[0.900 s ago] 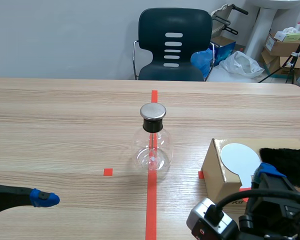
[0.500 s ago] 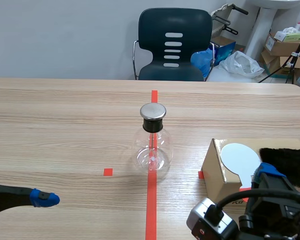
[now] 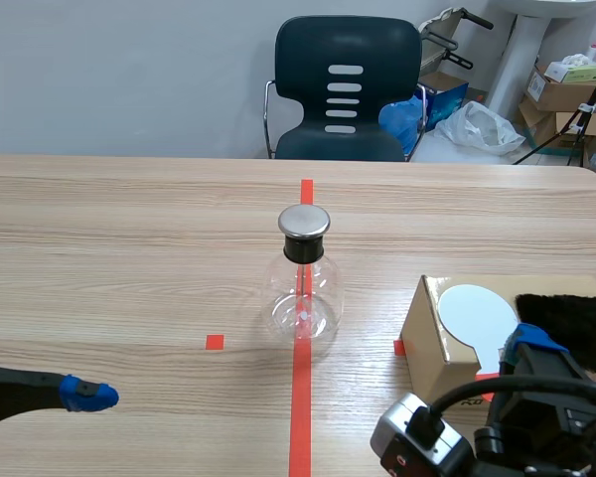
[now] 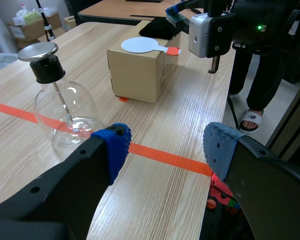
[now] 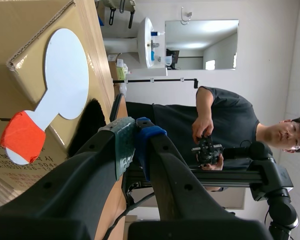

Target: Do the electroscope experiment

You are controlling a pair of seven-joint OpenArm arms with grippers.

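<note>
The electroscope, a clear round glass flask (image 3: 300, 290) with a black neck and a metal cap (image 3: 305, 221), stands on the red tape line at mid-table. To its right, a cardboard box (image 3: 425, 343) carries a white round paddle (image 3: 476, 316) with a red-taped handle and a black fur cloth (image 3: 576, 326). My left gripper (image 4: 165, 150) is open and holds nothing, low at the near left, with the flask (image 4: 65, 115) ahead and to one side. My right gripper (image 5: 134, 142) is shut on nothing, hovering just over the paddle's red handle (image 5: 22, 137).
A dark chair (image 3: 346, 89) stands beyond the table's far edge, with boxes and bags on the floor at the back right. A person (image 5: 217, 125) in a dark shirt holding a small device shows behind the right arm. Bare wood lies left of the flask.
</note>
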